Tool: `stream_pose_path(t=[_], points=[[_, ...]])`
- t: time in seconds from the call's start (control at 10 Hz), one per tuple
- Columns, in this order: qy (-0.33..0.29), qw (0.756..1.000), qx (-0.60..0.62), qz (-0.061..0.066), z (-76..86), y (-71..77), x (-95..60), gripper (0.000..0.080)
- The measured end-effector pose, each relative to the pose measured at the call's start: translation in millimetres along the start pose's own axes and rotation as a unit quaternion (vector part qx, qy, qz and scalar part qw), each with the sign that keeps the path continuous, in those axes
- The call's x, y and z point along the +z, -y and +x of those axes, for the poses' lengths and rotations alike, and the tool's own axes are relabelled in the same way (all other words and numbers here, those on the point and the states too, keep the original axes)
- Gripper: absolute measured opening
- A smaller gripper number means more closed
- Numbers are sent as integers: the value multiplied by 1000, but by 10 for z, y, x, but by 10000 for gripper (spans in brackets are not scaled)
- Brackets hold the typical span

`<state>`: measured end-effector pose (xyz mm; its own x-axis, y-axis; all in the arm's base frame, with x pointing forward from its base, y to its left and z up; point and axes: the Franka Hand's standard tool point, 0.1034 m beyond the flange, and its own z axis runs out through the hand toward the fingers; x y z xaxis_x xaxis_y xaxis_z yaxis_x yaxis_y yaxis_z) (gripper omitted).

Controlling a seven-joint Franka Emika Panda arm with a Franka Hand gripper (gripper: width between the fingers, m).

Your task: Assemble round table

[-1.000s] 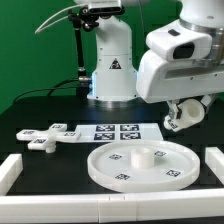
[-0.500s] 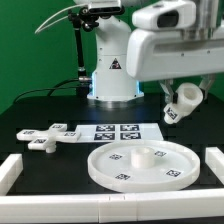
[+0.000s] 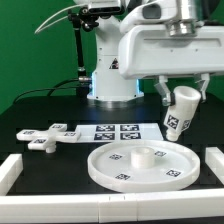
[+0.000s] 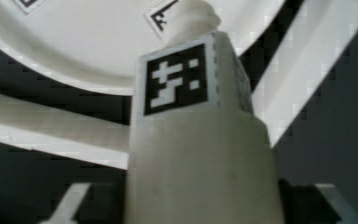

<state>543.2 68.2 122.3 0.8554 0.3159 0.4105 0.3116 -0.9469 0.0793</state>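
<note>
Finding: the gripper (image 3: 181, 97) pinches the short thick white plastic cylinder leg (image 3: 180, 118). The leg is held tilted in the air, clear of the large rimmed round white plastic disc (image 3: 108, 168) and toward the exterior view's right. The wrist view shows its narrowed tip (image 4: 194, 18) pointing toward the disc.

Recommendation: bring the leg upright, centre it over the raised central hub (image 3: 146, 153), then lower it slowly.

Contents: the disc's recess holds only that hub and printed tags. The flat cross-shaped white base (image 3: 44, 136) lies well apart.
</note>
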Motion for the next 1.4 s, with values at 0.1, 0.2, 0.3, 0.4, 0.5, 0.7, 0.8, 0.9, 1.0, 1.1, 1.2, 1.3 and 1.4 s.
stream_pose_path(t=[0.1,0.2,0.3,0.4,0.5,0.7,0.8,0.9,1.0,1.1,1.2,1.3,1.4], points=[[-30,999,0,-15,-101,-175,-29,409],[-49,998,3,-24,-184,-282,-41,409],[-75,996,7,-38,-339,-398,-66,409],[-48,998,11,-31,-516,-407,22,409],[-42,999,14,-30,-542,-423,40,409],[-38,999,13,-28,-543,-398,44,409],[-37,999,14,-27,-549,-377,42,409],[-35,999,14,-25,-541,-349,41,409],[-31,999,13,-23,-517,-339,53,409],[-32,999,12,-23,-474,-352,76,409],[-34,999,10,-23,-440,-369,107,409],[-34,999,11,-24,-419,-389,144,409],[-31,999,11,-23,-438,-383,179,409]])
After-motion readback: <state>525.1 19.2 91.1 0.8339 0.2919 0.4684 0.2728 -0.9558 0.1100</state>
